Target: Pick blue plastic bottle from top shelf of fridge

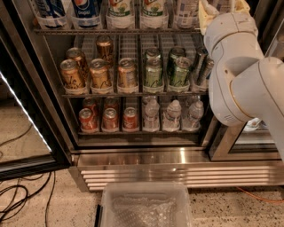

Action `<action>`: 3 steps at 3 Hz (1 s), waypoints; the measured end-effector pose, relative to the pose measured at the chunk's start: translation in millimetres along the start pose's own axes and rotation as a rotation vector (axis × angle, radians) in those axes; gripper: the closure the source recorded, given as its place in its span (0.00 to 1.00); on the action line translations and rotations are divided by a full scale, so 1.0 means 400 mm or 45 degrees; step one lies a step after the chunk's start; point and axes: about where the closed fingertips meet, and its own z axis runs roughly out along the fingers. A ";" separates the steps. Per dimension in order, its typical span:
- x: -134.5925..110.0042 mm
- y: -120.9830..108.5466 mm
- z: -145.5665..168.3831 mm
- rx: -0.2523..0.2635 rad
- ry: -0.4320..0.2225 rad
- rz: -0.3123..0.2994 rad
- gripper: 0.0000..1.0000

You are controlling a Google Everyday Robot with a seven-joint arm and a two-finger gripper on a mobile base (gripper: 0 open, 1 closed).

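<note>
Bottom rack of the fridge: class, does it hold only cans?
No: red cans stand left, small water bottles right; the gripper is up at the right end of the top shelf.

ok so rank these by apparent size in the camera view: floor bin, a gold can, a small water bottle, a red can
1. bin, largest, though not nearest the camera
2. gold can and water bottle, too alike to rank
3. red can, smallest
The gripper is at the right end of the top shelf.
</note>
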 end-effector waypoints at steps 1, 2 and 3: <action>-0.004 -0.012 0.020 0.017 0.007 -0.002 0.38; -0.002 -0.026 0.030 0.046 0.019 -0.001 0.38; 0.002 -0.039 0.033 0.070 0.032 0.000 0.38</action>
